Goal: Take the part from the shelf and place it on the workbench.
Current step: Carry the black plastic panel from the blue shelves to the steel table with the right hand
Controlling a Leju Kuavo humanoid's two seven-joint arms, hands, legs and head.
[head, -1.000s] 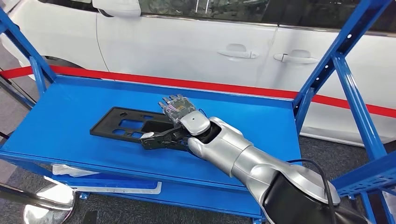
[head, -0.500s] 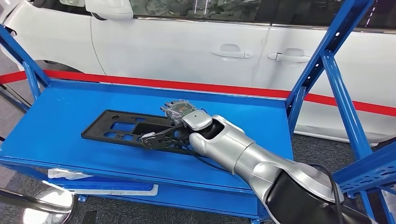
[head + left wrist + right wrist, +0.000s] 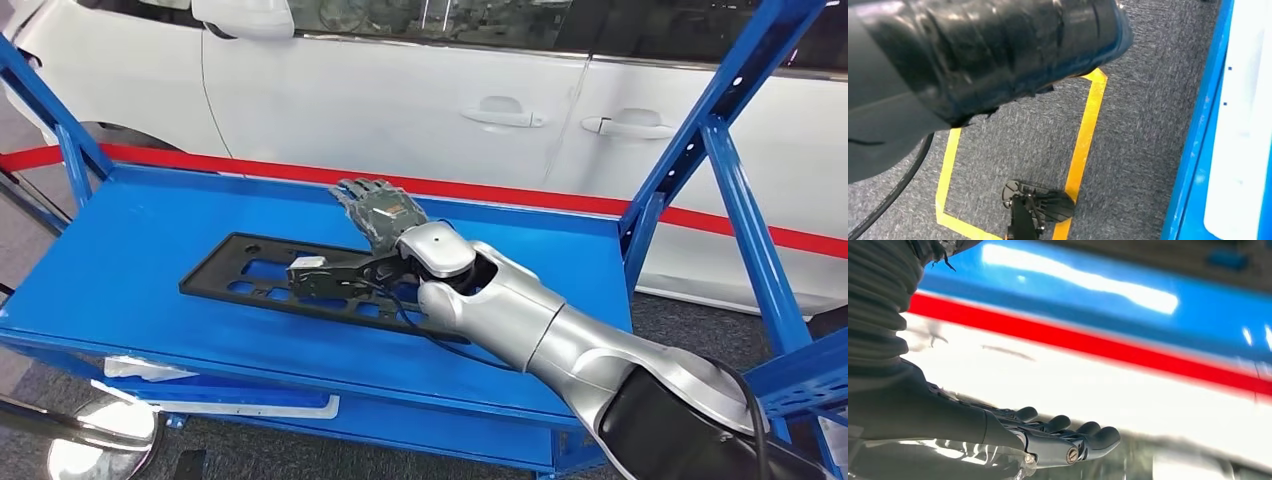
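The part point(image 3: 245, 268) is a long, flat black plastic panel with several cut-outs, lying on the blue shelf point(image 3: 120, 250). My right hand point(image 3: 372, 236) reaches in from the right over the panel's right end. Its fingers point(image 3: 368, 205) are stretched out and raised toward the shelf's back edge. Its wrist camera mount is over the panel's middle. In the right wrist view the fingers point(image 3: 1075, 440) are straight, with nothing between them.
A white car point(image 3: 400, 100) stands close behind the shelf, with a red band point(image 3: 520, 192) along the back. Blue uprights point(image 3: 745, 210) frame the right side. A white sheet point(image 3: 240, 405) lies on the lower level. Yellow tape point(image 3: 1083, 135) marks the grey floor.
My right hand has moved further left along the panel and its fingers have lifted toward the back edge. The panel has stayed flat on the shelf. The camera shifted slightly.
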